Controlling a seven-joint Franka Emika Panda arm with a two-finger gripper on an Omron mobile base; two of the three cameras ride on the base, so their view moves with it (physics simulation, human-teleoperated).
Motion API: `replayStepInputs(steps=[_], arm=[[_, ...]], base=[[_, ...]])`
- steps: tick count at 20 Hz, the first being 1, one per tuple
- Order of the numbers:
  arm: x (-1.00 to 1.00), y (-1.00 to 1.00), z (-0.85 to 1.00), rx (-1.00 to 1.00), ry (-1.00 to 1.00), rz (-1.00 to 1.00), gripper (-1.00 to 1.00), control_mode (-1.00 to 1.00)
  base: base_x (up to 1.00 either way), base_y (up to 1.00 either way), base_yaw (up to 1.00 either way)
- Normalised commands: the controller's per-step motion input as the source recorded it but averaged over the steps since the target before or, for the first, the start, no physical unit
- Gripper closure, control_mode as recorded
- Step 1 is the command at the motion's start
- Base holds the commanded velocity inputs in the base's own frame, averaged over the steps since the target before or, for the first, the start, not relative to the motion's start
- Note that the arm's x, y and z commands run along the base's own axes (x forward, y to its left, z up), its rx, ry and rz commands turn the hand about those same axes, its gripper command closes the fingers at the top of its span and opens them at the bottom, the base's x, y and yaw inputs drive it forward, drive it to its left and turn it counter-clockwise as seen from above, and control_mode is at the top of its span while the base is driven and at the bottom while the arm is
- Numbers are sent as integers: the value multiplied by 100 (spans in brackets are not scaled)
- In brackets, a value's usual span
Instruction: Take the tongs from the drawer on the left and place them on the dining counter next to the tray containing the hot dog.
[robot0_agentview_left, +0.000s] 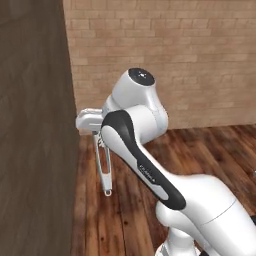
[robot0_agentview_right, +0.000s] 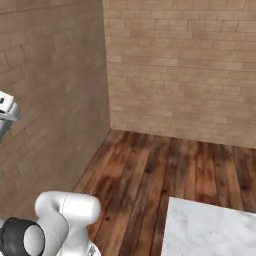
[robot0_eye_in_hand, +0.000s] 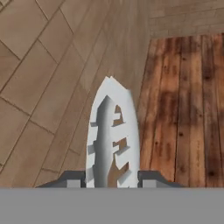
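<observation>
My gripper (robot0_agentview_left: 96, 131) is shut on the tongs (robot0_agentview_left: 103, 165), which hang down from it over the wooden floor, the small loop end lowest. In the hand view the tongs (robot0_eye_in_hand: 111, 135) stick out between my two dark fingertips (robot0_eye_in_hand: 72, 179) as a silver-white scalloped blade, and the gripper (robot0_eye_in_hand: 112, 180) pinches them at its base. A white marble corner, apparently the dining counter (robot0_agentview_right: 210, 230), shows at the lower right of the right base view. The drawer and the tray are out of view.
A dark wall panel (robot0_agentview_left: 35, 125) stands close on the left of the gripper. Brick walls (robot0_agentview_right: 180, 65) meet in a corner ahead. Open wooden floor (robot0_agentview_right: 150, 170) lies between the walls and the marble corner.
</observation>
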Motion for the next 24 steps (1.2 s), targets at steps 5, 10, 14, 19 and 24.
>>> replayStepInputs(steps=[5,10,14,19,24], arm=[[0,0,0,0,0,0,100,100],[0,0,0,0,0,0,100,100],[0,0,0,0,0,0,100,100],[0,0,0,0,0,0,100,100],[0,0,0,0,0,0,100,100]], base=[[100,14,-55],[100,47,-65],[100,33,-74],[100,25,-77],[100,15,-77]])
